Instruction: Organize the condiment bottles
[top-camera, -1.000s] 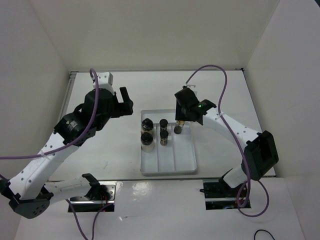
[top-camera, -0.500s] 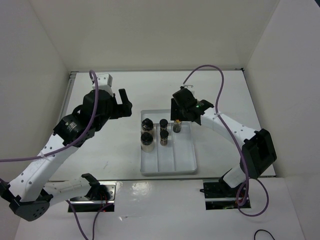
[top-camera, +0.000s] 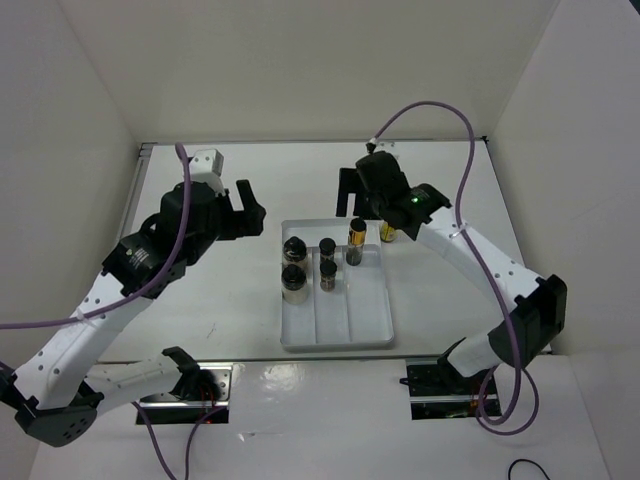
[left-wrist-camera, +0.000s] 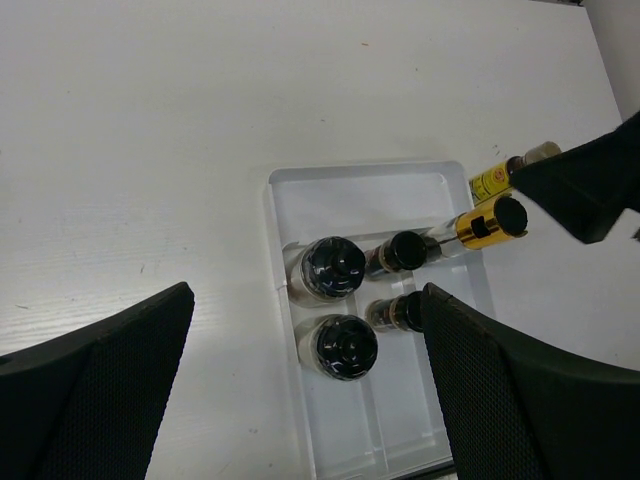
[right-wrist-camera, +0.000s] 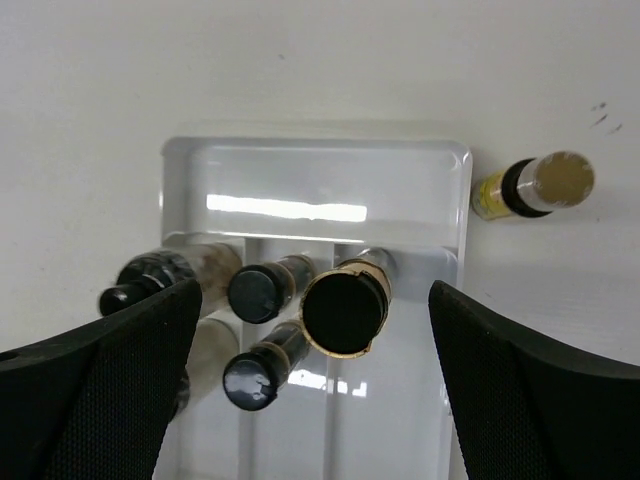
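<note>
The white tray holds two squat jars in its left compartment and two small dark bottles in the middle one. A slim yellow bottle stands upright at the far end of the right compartment. My right gripper hangs open above it, its fingers well apart from the cap. A second yellow bottle stands on the table just right of the tray's far corner. My left gripper hovers open, left of the tray, holding nothing.
The tray's near half holds nothing. White walls close in the table at the back and on both sides. A purple cable loops above the right arm. The arm bases sit at the near edge.
My right gripper has opened, let go of the yellow bottle in the right compartment, and drawn up and back from it. The left arm has barely shifted.
</note>
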